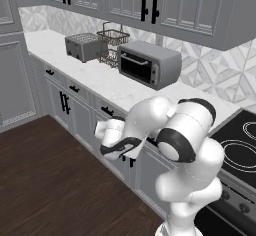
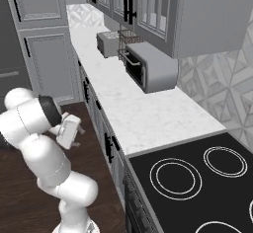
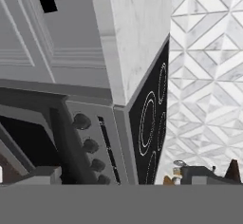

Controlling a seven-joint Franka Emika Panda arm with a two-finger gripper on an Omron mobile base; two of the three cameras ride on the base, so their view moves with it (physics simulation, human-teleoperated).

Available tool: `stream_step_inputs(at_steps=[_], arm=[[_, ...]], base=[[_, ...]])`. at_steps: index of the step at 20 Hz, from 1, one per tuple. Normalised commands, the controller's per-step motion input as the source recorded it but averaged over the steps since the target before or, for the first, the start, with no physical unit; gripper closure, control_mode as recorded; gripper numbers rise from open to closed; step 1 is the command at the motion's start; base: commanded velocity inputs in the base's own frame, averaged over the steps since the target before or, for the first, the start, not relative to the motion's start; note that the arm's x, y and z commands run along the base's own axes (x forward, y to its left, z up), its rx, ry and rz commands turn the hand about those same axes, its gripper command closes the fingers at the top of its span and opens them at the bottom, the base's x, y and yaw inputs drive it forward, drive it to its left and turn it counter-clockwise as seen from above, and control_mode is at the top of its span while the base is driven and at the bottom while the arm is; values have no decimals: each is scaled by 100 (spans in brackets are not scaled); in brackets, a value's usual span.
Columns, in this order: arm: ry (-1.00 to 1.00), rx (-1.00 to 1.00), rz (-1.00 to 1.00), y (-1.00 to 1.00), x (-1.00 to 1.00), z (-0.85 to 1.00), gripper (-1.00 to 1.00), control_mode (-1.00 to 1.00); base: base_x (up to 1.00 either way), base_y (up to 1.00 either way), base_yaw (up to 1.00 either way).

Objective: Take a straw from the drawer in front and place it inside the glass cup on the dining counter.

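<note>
Marble worktop (image 1: pixel 100 77) runs over closed grey drawers (image 1: pixel 107 111); the gripper (image 1: pixel 111 139) hangs low beside them, jaw state unclear. Risk: grabbing the wrong handle among these lookalikes.

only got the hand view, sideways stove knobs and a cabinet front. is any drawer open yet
Observer: No. In the left base view the drawers under the worktop all sit shut.
Operator: whats on that worktop
Observer: A toaster oven, with a wire basket and a toaster beyond it.
Operator: and the floor by the cabinets
Observer: Dark wood boards.
</note>
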Motion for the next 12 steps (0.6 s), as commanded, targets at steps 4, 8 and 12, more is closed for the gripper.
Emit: stream_step_inputs(at_steps=[4,8,12], arm=[[0,-7,0,-53,32,-22,-100,-100],[0,-13,2,-34,26,-38,-100,-100],[0,-10,7,-19,26,-43,-100,-100]], base=[[0,0,0],[0,0,0],[0,0,0]])
